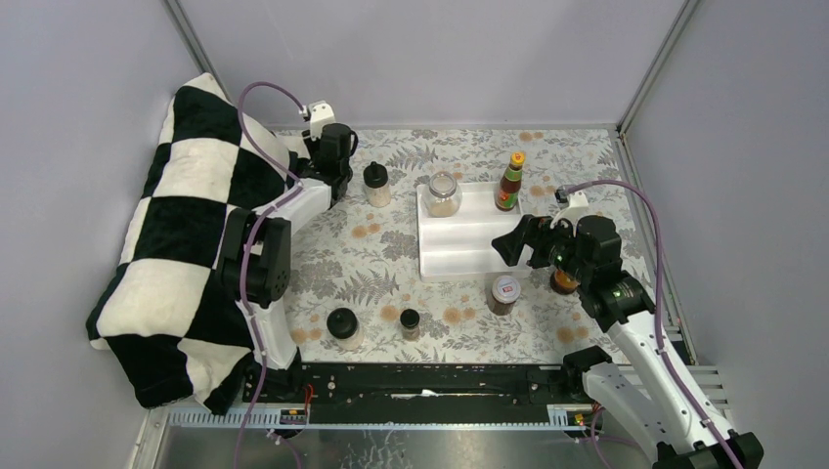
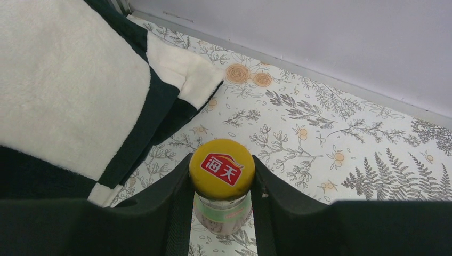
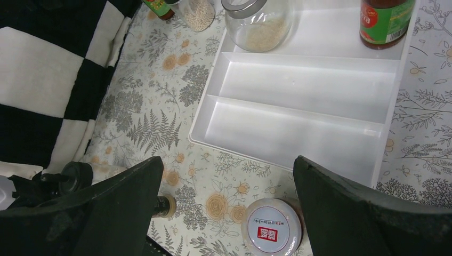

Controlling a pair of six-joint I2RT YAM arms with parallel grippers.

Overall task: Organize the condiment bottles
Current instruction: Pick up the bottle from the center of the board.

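My left gripper (image 2: 221, 161) is shut on the cap of a slim bottle (image 2: 224, 213) with a yellow cap and a green label, which stands on the mat beside the checkered cloth. In the top view this gripper (image 1: 330, 156) is at the back left and hides the bottle. My right gripper (image 3: 226, 165) is open and empty, above a white-lidded jar (image 3: 272, 233) in front of the white tray (image 3: 298, 106). In the top view the right gripper (image 1: 518, 239) hangs over the tray's right front corner. A red-sauce bottle (image 1: 509, 183) and a clear-lidded jar (image 1: 443, 193) stand in the tray's back compartment.
A black-lidded jar (image 1: 376, 183) stands left of the tray (image 1: 459, 249). Another black-lidded jar (image 1: 343, 327) and a small dark bottle (image 1: 410, 322) stand at the front, with the white-lidded jar (image 1: 505, 291) to their right. A brown jar (image 1: 562, 283) is partly under the right arm. A checkered cloth (image 1: 186, 244) covers the left side.
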